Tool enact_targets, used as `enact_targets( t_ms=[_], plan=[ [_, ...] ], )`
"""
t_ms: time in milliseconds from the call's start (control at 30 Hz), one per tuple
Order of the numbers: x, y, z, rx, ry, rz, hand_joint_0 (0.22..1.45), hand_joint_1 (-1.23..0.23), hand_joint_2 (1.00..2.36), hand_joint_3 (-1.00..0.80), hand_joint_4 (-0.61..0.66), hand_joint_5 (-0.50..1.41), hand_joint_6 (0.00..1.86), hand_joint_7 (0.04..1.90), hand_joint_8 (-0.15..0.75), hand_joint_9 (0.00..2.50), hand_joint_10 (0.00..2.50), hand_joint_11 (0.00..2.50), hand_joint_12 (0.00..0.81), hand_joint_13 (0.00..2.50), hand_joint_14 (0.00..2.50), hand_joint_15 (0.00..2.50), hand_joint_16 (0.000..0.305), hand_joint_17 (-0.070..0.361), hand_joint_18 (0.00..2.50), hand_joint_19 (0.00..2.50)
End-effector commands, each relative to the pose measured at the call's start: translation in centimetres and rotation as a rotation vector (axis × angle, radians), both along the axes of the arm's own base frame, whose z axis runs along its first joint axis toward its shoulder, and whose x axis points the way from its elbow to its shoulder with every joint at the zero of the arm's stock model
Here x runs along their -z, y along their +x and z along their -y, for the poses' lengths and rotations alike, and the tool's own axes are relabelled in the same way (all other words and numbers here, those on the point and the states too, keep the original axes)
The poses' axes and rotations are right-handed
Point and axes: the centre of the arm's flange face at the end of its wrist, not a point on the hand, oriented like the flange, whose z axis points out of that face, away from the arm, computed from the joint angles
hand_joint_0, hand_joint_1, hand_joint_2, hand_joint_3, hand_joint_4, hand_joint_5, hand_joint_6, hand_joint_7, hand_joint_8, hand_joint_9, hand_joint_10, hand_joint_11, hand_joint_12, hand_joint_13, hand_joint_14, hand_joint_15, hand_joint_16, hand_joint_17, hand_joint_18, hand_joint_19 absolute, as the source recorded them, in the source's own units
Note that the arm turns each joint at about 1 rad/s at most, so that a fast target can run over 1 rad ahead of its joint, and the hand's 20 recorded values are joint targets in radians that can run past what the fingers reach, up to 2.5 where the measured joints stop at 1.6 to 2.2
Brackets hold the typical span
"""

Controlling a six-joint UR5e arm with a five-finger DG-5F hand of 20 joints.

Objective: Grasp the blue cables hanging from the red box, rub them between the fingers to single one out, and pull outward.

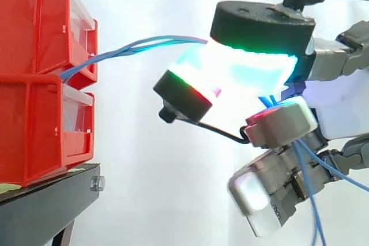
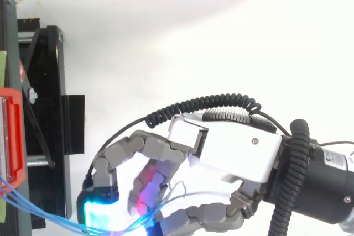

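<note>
Several thin blue cables [image 1: 144, 44] run from the lower red box [image 1: 40, 27] rightward and slightly up into my hand [image 1: 288, 122]. In the top view the blue cables [image 2: 38, 211] leave the red box [image 2: 14, 136] at the left edge and lead along the bottom to the hand [image 2: 221, 147]. The fingers are curled, with glowing pads [image 1: 187, 93] closed around the cable bundle. Loose cable ends [image 1: 314, 200] hang down behind the hand at the lower right of the side view. The exact contact spot is hidden by the glow.
Two red bins are stacked on a black stand [image 1: 46, 200] at the left, the lower bin [image 1: 40, 131] holding the cables. The stand's black frame [image 2: 50, 125] fills the left of the top view. A white curtain lies behind.
</note>
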Motion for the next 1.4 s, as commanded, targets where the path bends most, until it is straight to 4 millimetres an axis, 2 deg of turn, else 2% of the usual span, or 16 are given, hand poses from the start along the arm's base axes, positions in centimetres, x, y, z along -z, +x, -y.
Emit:
enact_targets(
  t_ms=[0,67,300,400,733,933,1000,1067,1133,1267,1367],
  plan=[
    [-0.03,0.01,0.01,0.0,0.0,0.001,0.68,-0.95,1.0,-0.5,-0.31,-0.05,0.89,1.05,0.181,1.28,0.03,0.94,0.293,0.81,0.02,0.56,0.032,0.072,0.71,0.48],
    [0.04,-0.02,0.02,0.0,0.0,-0.001,0.68,-0.95,1.0,-0.5,-0.31,-0.05,0.89,1.03,0.184,1.25,0.03,0.92,0.292,0.78,0.02,0.53,0.033,0.074,0.69,0.48],
    [-0.03,0.0,-0.1,-0.001,0.0,0.001,0.55,-0.9,1.0,-0.5,-0.25,-0.04,0.87,0.9,0.184,1.24,0.03,0.87,0.296,0.76,0.02,0.52,0.035,0.078,0.68,0.49],
    [-0.03,0.0,-0.1,-0.001,0.0,0.001,0.51,-0.86,1.0,-0.5,-0.2,-0.04,0.82,0.96,0.193,1.26,0.02,0.87,0.307,0.78,0.02,0.52,0.036,0.082,0.7,0.49],
    [-0.03,-0.01,-0.22,-0.003,0.0,0.001,0.44,-0.76,1.0,-0.5,-0.17,-0.04,0.79,0.95,0.217,1.32,0.02,0.85,0.331,0.85,0.02,0.52,0.041,0.093,0.77,0.47],
    [0.05,-0.06,-0.2,-0.003,-0.001,-0.002,0.46,-0.68,1.0,-0.5,-0.15,-0.04,0.78,0.97,0.225,1.35,0.02,0.85,0.329,0.88,0.02,0.52,0.041,0.091,0.79,0.49],
    [-0.03,-0.01,-0.22,-0.003,0.0,0.001,0.49,-0.61,1.0,-0.5,-0.15,-0.04,0.78,0.97,0.22,1.35,0.02,0.87,0.32,0.88,0.02,0.54,0.038,0.086,0.78,0.51],
    [-0.02,-0.02,-0.1,-0.001,0.0,-0.001,0.54,-0.61,1.0,-0.5,-0.15,-0.04,0.79,0.97,0.21,1.34,0.02,0.89,0.307,0.88,0.02,0.55,0.035,0.079,0.76,0.53],
    [-0.02,-0.03,-0.21,-0.003,0.0,-0.001,0.59,-0.65,1.0,-0.5,-0.13,-0.05,0.79,1.0,0.216,1.31,0.03,0.9,0.306,0.88,0.02,0.56,0.033,0.075,0.75,0.54],
    [-0.02,-0.03,-0.21,-0.003,0.0,-0.001,0.61,-0.72,1.0,-0.44,-0.11,-0.07,0.82,1.12,0.226,1.25,0.03,0.93,0.315,0.88,0.02,0.58,0.034,0.076,0.75,0.54],
    [-0.02,-0.03,-0.21,-0.003,0.0,-0.001,0.63,-0.82,1.01,-0.33,-0.07,-0.11,0.9,1.05,0.238,1.2,0.02,0.94,0.324,0.89,0.02,0.6,0.035,0.079,0.75,0.53]
  ],
)
